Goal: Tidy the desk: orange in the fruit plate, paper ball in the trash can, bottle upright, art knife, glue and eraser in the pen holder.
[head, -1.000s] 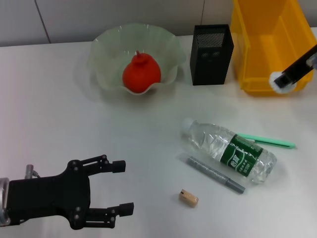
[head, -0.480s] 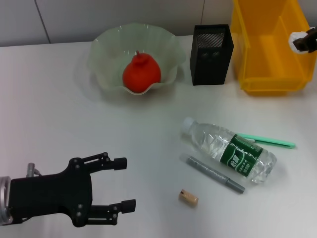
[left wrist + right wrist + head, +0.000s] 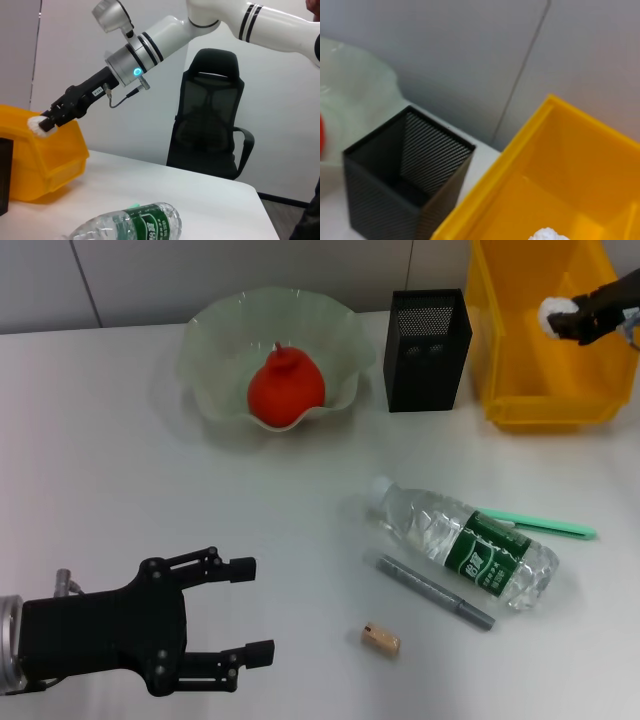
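The right gripper [image 3: 560, 318] is over the trash can [image 3: 520, 370] at the desk's far right corner, clenched on the paper ball [image 3: 553, 312] — the white wad sits right at its tip, above the bin's open mouth rather than outside the rim. The right wrist view agrees: yellow interior fills the lower right of the picture, with a bit of white wad [image 3: 547, 234] at its edge. That is the relation the drop turns on: ball above bin, nothing between them. By the look of it, letting go is all this step still needs.

The left gripper [image 3: 245, 612] hovers low over the desk's near left corner, fingers spread and holding nothing.

The orange [image 3: 286, 390] already lies in the fruit plate [image 3: 215, 335] along the far edge. The bottle [image 3: 462, 543] lies on its side right of centre, its long axis running from the cap, nearer the middle, away toward the near right corner. A grey pen-like tool [image 3: 433, 592] and a green one [image 3: 538, 525] flank it, and the eraser [image 3: 380, 639] sits by the near edge. The pen holder [image 3: 426, 350] stands just beside the bin — the right arm is much the nearer to it.
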You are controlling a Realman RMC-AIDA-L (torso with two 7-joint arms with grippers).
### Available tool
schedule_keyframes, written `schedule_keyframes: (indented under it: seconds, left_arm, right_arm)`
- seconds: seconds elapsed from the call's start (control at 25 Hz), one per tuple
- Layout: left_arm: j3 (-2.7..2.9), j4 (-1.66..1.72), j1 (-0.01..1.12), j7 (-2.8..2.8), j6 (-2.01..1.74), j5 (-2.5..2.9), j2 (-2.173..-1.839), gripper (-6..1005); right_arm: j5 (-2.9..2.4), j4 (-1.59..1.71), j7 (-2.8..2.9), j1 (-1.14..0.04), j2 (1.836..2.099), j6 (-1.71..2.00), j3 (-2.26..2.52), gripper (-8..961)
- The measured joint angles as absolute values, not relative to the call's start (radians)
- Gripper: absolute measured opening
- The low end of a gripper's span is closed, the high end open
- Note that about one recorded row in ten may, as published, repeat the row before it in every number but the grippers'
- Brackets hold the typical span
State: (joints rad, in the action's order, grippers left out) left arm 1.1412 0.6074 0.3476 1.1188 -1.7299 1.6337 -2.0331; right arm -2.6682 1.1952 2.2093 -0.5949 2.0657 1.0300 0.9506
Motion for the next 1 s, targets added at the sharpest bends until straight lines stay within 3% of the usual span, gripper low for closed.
schedule_keyframes:
  seconds: [0.28,0.48,0.76,1.0]
  left_arm:
    - [1.14,0.607,0.342,1.128,-1.722,1.634,-2.034,857]
    - [1.135,0.603,0.342,1.128,-1.718,1.634,-2.034,857]
    - [1.13,0.596,0.342,1.128,-1.716,1.634,-2.033,857]
    - [1.122,0.596,0.343,1.146,-1.716,1.634,-2.028,857]
  right_arm:
    - [-2.665,1.192,2.206,-0.577,2.066,0.981,0.946,323]
    - [-2.664,1.19,2.204,-0.577,2.067,0.975,0.946,537]
    - [-2.643,1.302,2.225,-0.553,2.074,1.098,0.946,544]
    - [-2.636,1.602,2.34,-0.528,2.072,1.536,0.915,545]
